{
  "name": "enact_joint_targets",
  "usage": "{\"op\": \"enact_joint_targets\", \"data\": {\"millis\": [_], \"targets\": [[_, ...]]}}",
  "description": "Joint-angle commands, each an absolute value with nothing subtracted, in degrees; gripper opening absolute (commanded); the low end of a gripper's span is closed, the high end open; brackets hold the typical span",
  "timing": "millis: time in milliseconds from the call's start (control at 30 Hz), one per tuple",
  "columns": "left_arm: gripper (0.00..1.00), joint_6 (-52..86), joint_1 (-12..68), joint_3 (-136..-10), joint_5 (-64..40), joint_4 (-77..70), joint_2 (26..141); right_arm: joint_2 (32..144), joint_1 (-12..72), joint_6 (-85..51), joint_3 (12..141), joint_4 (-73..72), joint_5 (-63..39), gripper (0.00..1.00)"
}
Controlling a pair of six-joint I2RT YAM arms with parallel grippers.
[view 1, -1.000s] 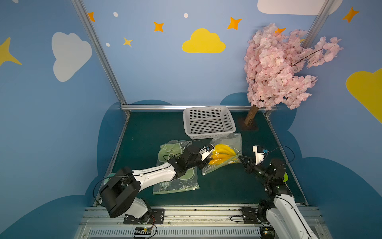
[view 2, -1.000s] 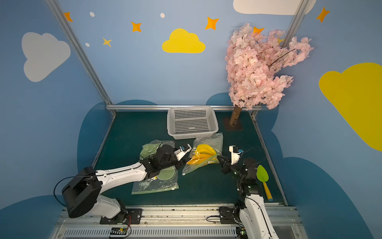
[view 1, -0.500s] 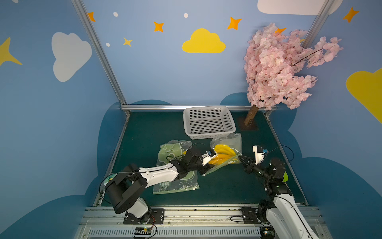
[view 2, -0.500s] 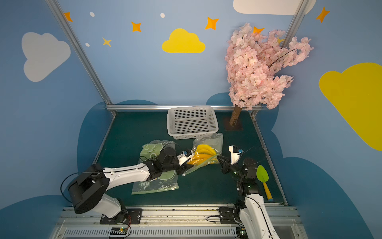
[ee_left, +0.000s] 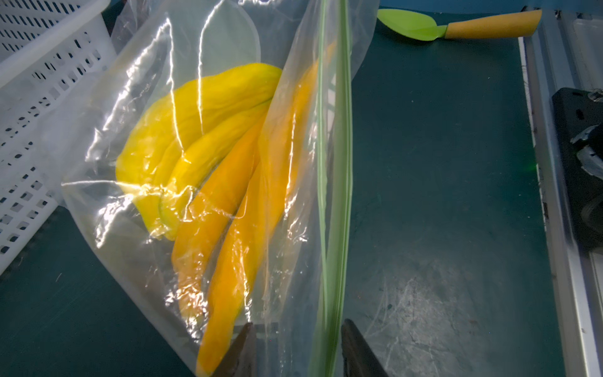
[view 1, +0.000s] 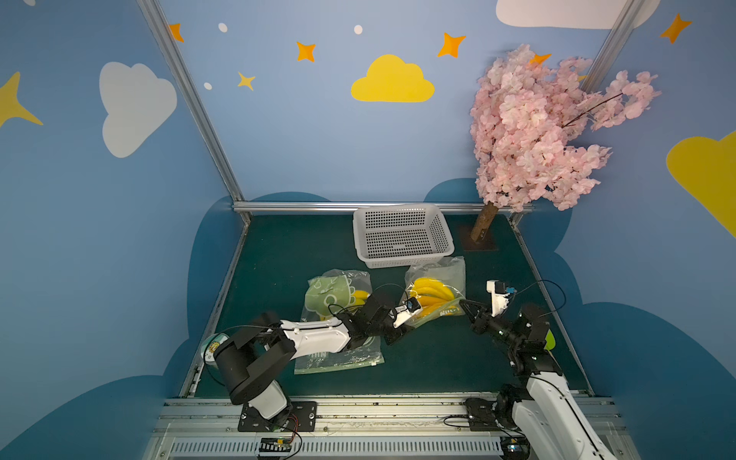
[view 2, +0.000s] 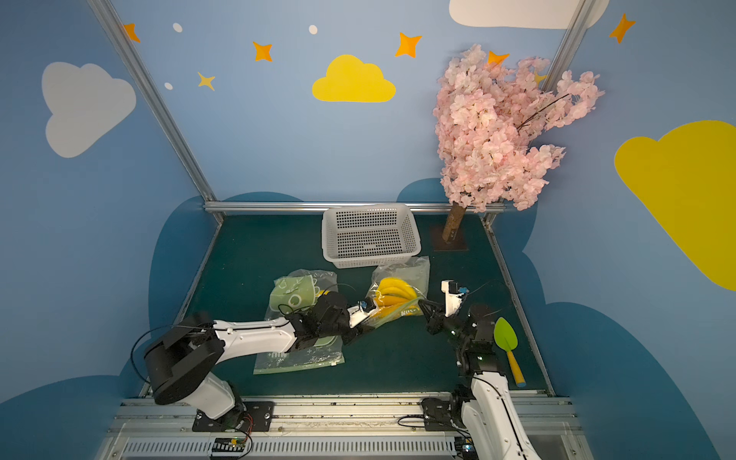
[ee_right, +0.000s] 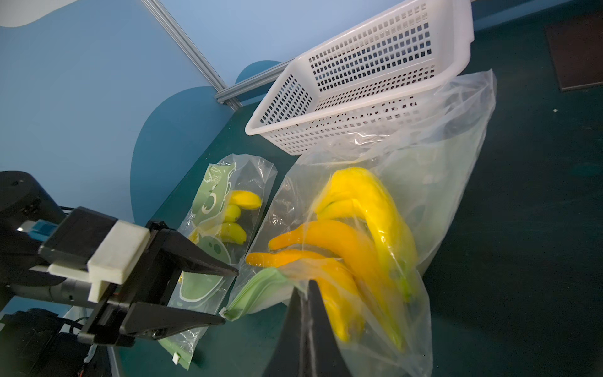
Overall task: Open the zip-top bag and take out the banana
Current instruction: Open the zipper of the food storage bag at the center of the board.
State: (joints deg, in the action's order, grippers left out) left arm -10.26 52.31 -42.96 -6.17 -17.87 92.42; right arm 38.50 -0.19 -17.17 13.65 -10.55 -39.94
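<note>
Showing the take-hold at the mouth of the bag (view 1: 438, 275), which lies on the table (view 1: 298, 259) just in front of the basket (view 1: 402, 211) and beside a second, printed bag (view 1: 338, 290) that the left arm crosses. The bananas (view 1: 432, 294), a yellow bunch, are fully inside and lie close against the zip (ee_left: 332, 163), a green strip that appears pressed shut along the length in view. Right gripper (ee_right: 306, 287): jaws together, pinching the film at one end of the zip and holding that corner a little off the table. Left gripper (ee_left: 298, 326): jaws partway apart, one on each side of the zip at its other end, with nothing held; whether either jaw touches the film cannot be told. Handling, as judged: the film is thin, limp and glossy, so it will crumple and slip rather than resist, and a pinch on bare film is likely to stretch it without parting the seal. The zip is the only stiffened part, so each gripper should take one lip just beside the strip and pull the lips apart across it. The bunch looks light and soft-skinned. It is best taken near its joined end, once the mouth gapes, with the bag held down.
</note>
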Motion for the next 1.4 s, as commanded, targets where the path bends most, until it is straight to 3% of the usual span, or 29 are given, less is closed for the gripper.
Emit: {"op": "enact_joint_targets", "data": {"millis": [0, 700, 1367], "targets": [[0.41, -10.47, 52.38, -44.12, -4.57, -16.99, 93.39, 38.32, -0.33, -17.36, 14.07, -11.27, -39.87, 0.0], [0.3, -10.46, 52.54, -44.88, -2.73, -16.3, 94.74, 38.32, -0.36, -17.87, 14.11, -11.25, -39.9, 0.0], [0.27, -10.52, 53.06, -46.2, -3.34, -14.54, 96.84, 37.44, -0.42, -20.63, 13.99, -11.77, -39.39, 0.0]]}}
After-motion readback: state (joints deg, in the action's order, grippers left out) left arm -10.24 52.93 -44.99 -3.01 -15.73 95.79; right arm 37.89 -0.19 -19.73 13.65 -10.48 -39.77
